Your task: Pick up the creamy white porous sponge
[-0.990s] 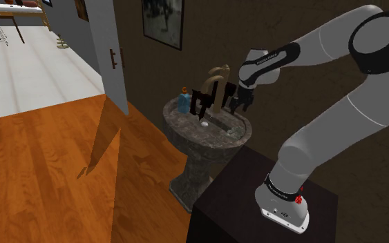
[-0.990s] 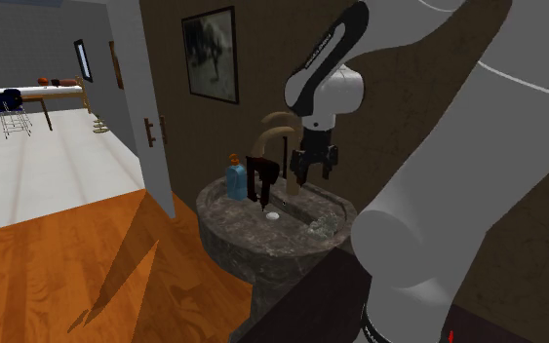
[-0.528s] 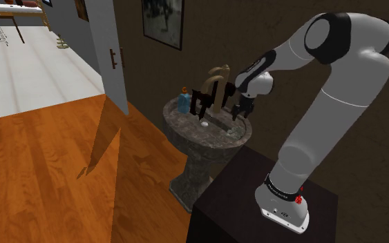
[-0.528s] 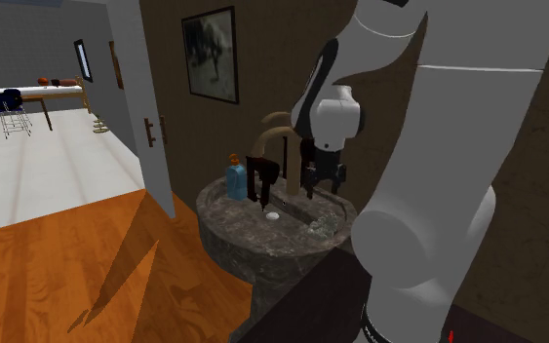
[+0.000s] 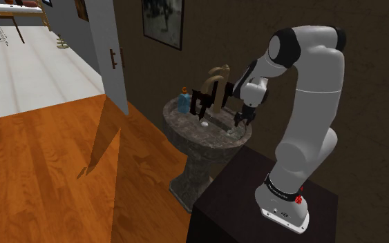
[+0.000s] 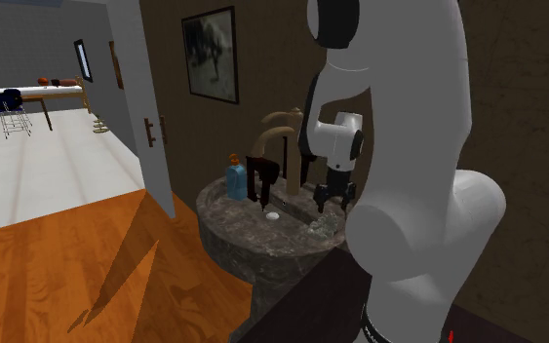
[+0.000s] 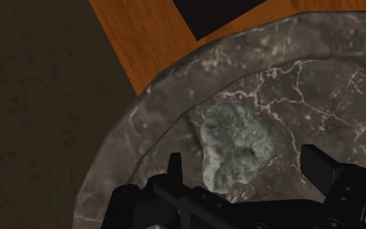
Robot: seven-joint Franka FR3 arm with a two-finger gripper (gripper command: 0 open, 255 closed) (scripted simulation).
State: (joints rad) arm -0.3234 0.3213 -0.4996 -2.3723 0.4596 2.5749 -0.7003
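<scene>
Pincer [image 7: 245,170] spread over the dark veined sink [image 7: 130,151] rim, where the pale greyish porous sponge [image 7: 232,142] lies, untouched

**White arm, dark joints**

The arm [image 5: 315,103] is made of smooth, rounded white segments with dark grey bands at the joints. Its flared base [image 5: 282,207] carries a black ring and small red marks. The gripper [image 6: 333,201] is black and angular.
</scene>
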